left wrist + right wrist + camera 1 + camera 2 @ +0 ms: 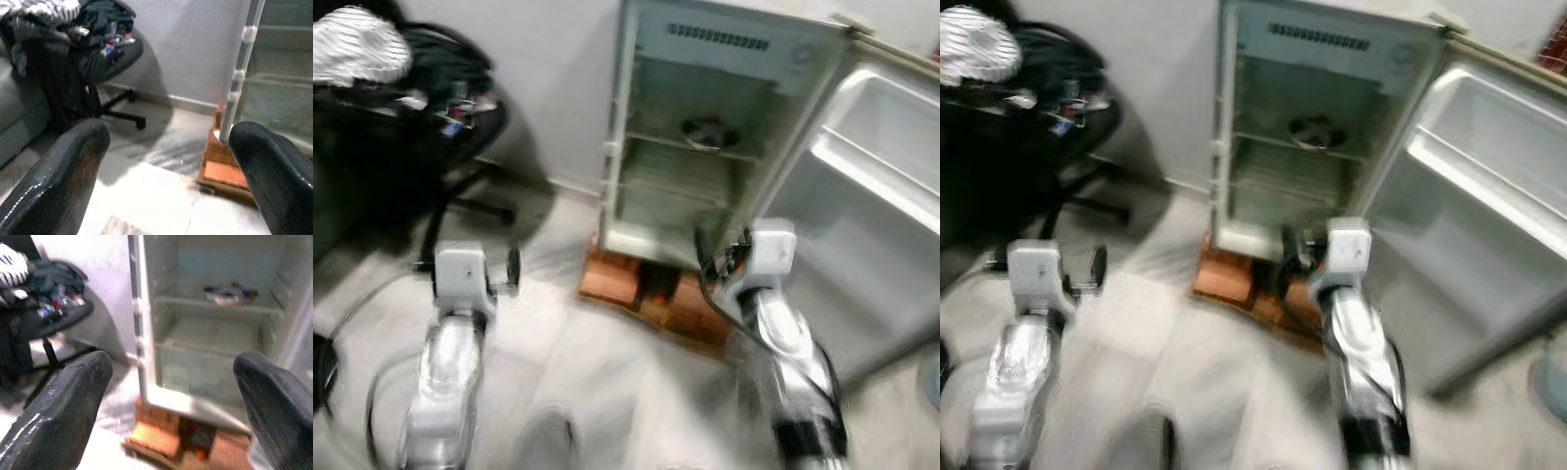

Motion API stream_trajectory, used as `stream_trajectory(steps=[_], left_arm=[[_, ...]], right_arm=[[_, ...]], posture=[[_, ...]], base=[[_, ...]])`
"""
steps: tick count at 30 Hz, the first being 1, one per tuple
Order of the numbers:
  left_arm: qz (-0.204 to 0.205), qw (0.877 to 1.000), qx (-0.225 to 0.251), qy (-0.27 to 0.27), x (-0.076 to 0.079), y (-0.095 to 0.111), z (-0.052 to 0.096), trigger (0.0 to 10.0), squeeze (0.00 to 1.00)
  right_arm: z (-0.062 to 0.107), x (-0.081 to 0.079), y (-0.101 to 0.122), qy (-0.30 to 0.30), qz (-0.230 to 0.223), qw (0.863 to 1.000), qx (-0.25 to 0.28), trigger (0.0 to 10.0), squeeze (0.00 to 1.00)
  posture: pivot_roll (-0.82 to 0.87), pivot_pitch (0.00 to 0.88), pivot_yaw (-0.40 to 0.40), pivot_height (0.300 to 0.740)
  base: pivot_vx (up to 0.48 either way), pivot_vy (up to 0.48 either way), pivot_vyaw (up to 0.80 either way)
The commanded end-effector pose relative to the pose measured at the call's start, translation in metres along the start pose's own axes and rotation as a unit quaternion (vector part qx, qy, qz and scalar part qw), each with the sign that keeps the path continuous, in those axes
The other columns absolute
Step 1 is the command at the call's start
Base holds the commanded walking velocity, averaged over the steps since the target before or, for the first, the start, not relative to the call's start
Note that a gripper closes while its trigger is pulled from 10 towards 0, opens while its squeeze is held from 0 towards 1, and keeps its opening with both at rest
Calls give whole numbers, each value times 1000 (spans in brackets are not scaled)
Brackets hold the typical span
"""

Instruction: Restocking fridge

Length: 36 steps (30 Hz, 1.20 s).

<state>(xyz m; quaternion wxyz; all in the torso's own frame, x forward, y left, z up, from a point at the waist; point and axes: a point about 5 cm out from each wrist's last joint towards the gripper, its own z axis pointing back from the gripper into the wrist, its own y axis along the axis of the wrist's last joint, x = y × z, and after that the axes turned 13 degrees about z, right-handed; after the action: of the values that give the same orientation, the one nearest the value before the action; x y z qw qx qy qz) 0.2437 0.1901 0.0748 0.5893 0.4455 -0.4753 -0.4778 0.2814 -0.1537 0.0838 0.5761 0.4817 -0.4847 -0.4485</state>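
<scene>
fridge (724,127): smooth white plastic | arms (445,372): shiny silver metal | fingers (63,181): glossy black | bricks (222,169): rough

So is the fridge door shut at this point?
No, the fridge door stands swung wide open to the right, showing the shelves inside the fridge.

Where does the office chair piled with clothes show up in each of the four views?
Left eye view: upper left, office chair.
Right eye view: upper left.
Left wrist view: beyond the open left claw.
Right wrist view: beyond the open right claw, beside the fridge.
Shared landmark: the open fridge on bricks.
</scene>
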Motion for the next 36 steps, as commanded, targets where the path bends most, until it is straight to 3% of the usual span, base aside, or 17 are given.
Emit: stream_trajectory(steps=[1, 36], left_arm=[[-4, 1000, 11, -16, 6, 8, -6, 10000, 0], [-7, 1000, 8, -25, 5, 6, -6, 10000, 0]], right_arm=[[-7, 5, 12, -12, 0, 1000, 20, 10000, 0], [-7, 6, 10, -13, 2, 1000, 23, 10000, 0]], posture=[[129, 49, -85, 740], [134, 43, -78, 740]], base=[[0, 0, 0], [0, -478, 0]])
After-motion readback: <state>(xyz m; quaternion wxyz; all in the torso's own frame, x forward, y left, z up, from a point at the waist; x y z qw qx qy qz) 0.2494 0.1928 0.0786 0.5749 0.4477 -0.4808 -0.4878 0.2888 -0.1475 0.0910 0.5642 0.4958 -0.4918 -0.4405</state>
